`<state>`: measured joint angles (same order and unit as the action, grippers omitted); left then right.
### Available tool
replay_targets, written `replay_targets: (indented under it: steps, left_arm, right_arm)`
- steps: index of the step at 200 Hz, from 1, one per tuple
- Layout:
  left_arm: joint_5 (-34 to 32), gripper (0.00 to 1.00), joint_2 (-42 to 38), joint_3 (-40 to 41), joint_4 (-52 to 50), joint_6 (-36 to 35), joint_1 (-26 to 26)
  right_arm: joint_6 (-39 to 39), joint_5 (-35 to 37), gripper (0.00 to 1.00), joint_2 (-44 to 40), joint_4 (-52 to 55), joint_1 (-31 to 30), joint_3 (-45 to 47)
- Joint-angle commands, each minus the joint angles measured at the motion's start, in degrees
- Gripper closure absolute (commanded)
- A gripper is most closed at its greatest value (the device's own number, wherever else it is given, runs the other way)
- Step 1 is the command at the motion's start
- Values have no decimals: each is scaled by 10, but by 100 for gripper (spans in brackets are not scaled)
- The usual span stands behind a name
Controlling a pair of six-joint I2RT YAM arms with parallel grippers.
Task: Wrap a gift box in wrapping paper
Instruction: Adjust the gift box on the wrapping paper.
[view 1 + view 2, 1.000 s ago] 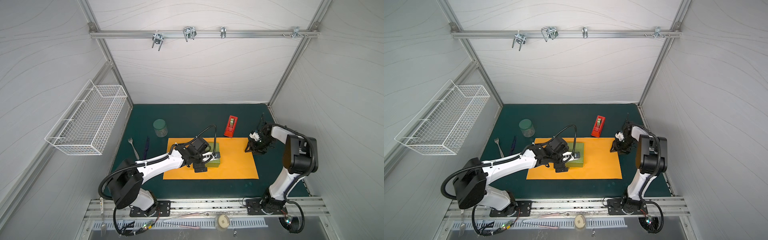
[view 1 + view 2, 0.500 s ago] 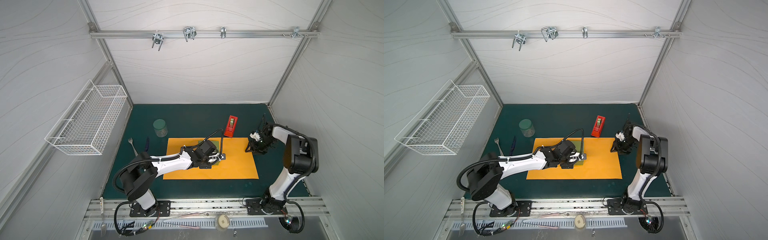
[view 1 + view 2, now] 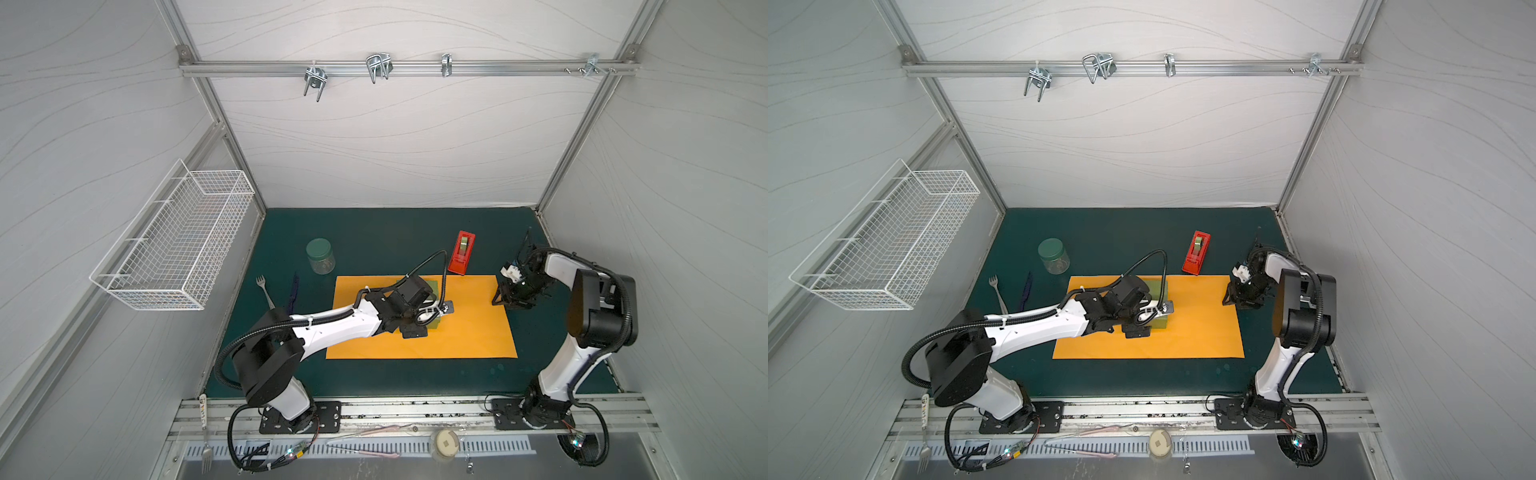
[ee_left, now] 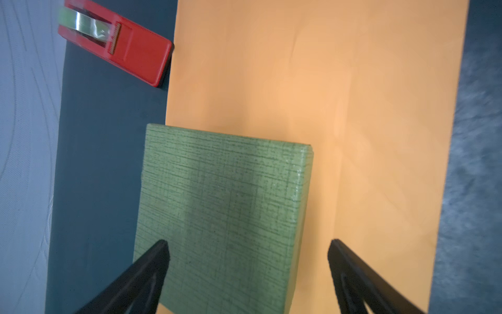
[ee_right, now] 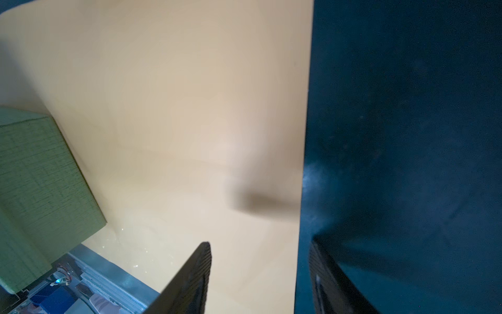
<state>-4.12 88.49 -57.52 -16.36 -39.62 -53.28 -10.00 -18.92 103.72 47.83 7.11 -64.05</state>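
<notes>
At lower centre of the left wrist view, the left fingers stand wide and empty over the gift box, arm outstretched. Box rests on the wrapping paper, at its upper edge in a top view. Placement appears complete; next, lift a paper edge. Right fingers, half-spread and empty, straddle its right edge.

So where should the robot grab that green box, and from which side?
By two opposite side walls, from straight above: the gift box lies flat on the wrapping paper, squat and square-topped, and looks narrow enough for the left gripper's open jaws.
</notes>
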Motion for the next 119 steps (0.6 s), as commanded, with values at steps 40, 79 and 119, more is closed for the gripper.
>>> replay_targets:
  steps: [40, 79, 119]
  left_arm:
    - [65, 7, -42, -22, -24, 48, 19]
    - [82, 8, -49, -21, -28, 65, 43]
    - [82, 8, -51, -19, -25, 69, 49]
  right_arm:
    - [-2, -52, 47, 9, 3, -6, 7]
    - [-6, -98, 51, 11, -2, -9, 3]
    - [-12, -111, 52, -14, -18, -6, 12]
